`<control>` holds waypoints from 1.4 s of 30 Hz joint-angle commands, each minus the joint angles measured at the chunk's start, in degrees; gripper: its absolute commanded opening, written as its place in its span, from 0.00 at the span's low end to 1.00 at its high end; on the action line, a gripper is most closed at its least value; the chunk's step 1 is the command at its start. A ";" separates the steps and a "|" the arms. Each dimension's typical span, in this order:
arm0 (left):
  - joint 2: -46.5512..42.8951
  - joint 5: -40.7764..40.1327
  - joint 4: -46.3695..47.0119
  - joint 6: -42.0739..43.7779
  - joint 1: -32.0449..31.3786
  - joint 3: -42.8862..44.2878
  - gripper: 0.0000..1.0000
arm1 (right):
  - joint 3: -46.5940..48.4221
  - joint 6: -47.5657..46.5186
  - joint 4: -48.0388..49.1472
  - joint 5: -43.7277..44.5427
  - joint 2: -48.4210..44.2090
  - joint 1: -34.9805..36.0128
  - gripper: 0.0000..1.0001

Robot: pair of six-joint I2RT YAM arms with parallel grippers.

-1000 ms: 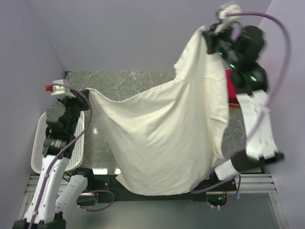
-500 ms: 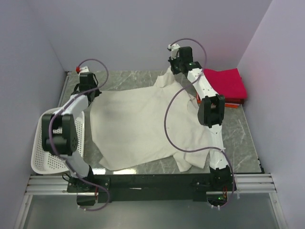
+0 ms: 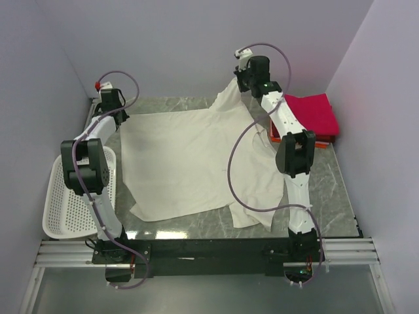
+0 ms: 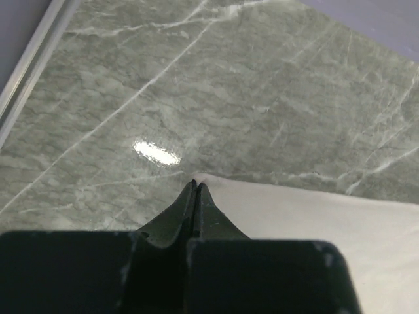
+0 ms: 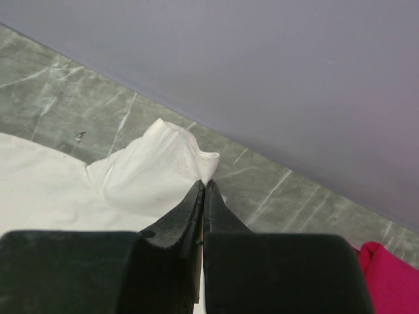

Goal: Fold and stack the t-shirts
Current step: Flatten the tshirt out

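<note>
Pinching soft, rumpled cream t-shirt [image 3: 190, 163] over veined marble table [image 3: 332, 180]: left pincer [image 4: 195, 188], right pincer [image 5: 203, 186], clenched.

The spread t-shirt [image 3: 190, 157] covers the middle of the table [image 3: 330, 180]. The folded t-shirts [image 3: 313, 114] lie stacked at the upper right, just beside it. The basket [image 3: 69, 209] sits at the lower left. The left fingers [image 4: 177, 216] pinch the spread t-shirt's upper-left corner, and the right fingers [image 5: 188, 209] pinch its raised upper-middle edge.

Overhead view looks down — wrist views close on t-shirt [image 3: 183, 163].
</note>
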 commanded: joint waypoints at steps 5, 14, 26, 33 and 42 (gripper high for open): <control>-6.20 -0.33 3.87 -0.37 3.26 -1.55 0.00 | -3.45 2.15 3.84 -2.84 -12.99 -0.44 0.00; -19.80 14.43 8.18 -1.69 5.02 -4.47 0.00 | -6.94 1.72 -0.82 -6.53 -25.80 -0.01 0.00; -57.25 24.72 11.35 -8.55 4.41 -3.76 0.00 | -9.25 -1.27 -10.12 -6.28 -62.02 0.53 0.00; -71.06 25.51 9.78 -11.63 4.41 -0.44 0.00 | 1.02 -0.75 -15.49 -0.92 -71.79 0.53 0.00; -71.77 25.43 5.55 -10.05 2.48 7.06 0.00 | 3.85 -2.41 -13.21 5.68 -71.88 0.44 0.00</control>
